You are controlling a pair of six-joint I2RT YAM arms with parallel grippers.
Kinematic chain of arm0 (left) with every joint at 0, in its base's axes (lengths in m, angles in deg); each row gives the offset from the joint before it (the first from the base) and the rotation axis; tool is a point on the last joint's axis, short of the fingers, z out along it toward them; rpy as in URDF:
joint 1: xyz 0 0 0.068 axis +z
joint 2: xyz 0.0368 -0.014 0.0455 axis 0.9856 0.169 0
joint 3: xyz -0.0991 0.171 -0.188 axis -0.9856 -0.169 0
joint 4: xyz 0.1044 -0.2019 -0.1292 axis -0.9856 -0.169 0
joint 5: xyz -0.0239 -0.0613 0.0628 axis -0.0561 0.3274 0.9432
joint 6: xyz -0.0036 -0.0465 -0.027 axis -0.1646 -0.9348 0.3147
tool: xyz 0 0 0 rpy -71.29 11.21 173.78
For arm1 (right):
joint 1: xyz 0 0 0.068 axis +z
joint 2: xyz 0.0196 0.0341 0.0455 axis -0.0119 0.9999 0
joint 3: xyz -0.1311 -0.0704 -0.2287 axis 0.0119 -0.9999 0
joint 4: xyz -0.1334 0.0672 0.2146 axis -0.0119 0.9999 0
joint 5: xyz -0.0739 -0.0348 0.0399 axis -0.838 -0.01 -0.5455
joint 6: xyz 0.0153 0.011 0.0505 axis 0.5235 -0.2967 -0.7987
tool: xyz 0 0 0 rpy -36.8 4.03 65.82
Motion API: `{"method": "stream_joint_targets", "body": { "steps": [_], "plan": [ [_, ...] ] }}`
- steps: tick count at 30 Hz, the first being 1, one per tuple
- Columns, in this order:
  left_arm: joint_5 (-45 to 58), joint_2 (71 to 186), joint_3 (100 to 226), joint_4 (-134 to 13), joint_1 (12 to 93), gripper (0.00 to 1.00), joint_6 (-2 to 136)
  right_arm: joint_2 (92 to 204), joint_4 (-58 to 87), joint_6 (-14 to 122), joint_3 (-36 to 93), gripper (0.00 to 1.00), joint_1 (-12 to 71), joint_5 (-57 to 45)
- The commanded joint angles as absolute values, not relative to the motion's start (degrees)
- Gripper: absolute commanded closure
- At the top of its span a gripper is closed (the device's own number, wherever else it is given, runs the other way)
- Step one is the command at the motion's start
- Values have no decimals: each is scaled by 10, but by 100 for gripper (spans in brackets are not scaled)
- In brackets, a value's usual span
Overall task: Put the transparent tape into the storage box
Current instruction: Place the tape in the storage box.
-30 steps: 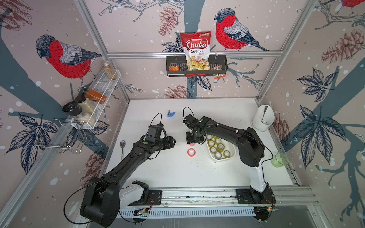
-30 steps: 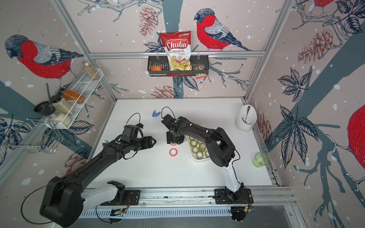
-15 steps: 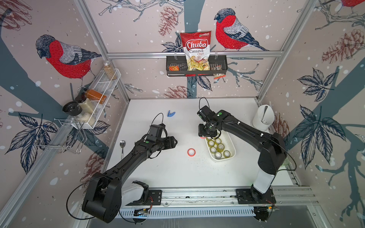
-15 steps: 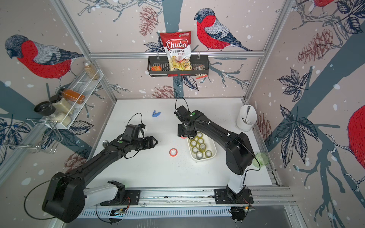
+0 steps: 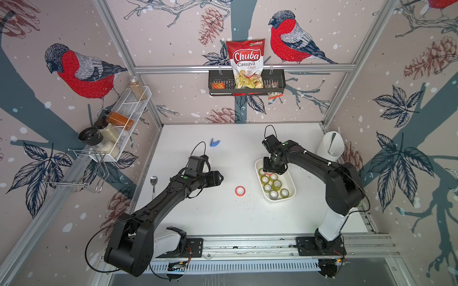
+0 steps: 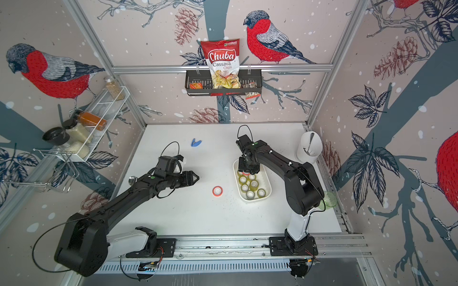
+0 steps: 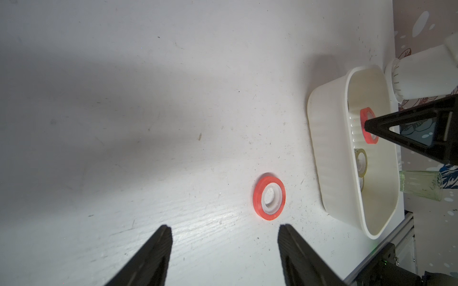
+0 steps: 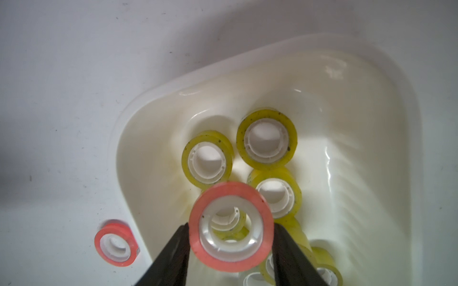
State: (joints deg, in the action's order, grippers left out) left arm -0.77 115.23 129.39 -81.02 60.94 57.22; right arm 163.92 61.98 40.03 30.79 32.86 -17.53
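In both top views the right gripper (image 8: 230, 226) hides most of the tape (image 8: 229, 189) it clamps, roll level, hole up, over the far end of the box (image 8: 153, 148), which runs front-to-back. The left gripper (image 7: 224, 225) gapes, empty.

Red tape roll (image 8: 230, 190) over wht storage box (image 8: 146, 173)

Loads of open table (image 5: 210, 218) is left across the middle and near edge. The run to the storage box (image 7: 327, 153) is clear, with a loose red roll (image 5: 240, 191) lying flat to the left of it. Inside, most floor is taken by yellow rolls (image 8: 241, 141); its far end is occupied by the right gripper (image 8: 231, 225) clamped on another red roll (image 8: 230, 190).
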Motion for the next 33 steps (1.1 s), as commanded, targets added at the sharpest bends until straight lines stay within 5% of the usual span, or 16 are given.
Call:
{"method": "stream_joint_targets", "body": {
  "steps": [1,18,24,28,33],
  "plan": [
    [-4,1149,1298,-803,610,28,578,1655,591,421,312,47,323,-176],
    [7,1137,1292,-814,610,28,577,1677,589,422,331,46,325,-179],
    [9,1134,1291,-813,610,28,577,1629,628,418,334,35,345,-200],
    [9,1134,1291,-812,610,28,576,1601,661,420,345,40,375,-214],
    [10,1133,1291,-814,610,28,575,1592,686,423,367,33,412,-197]
  ]
}}
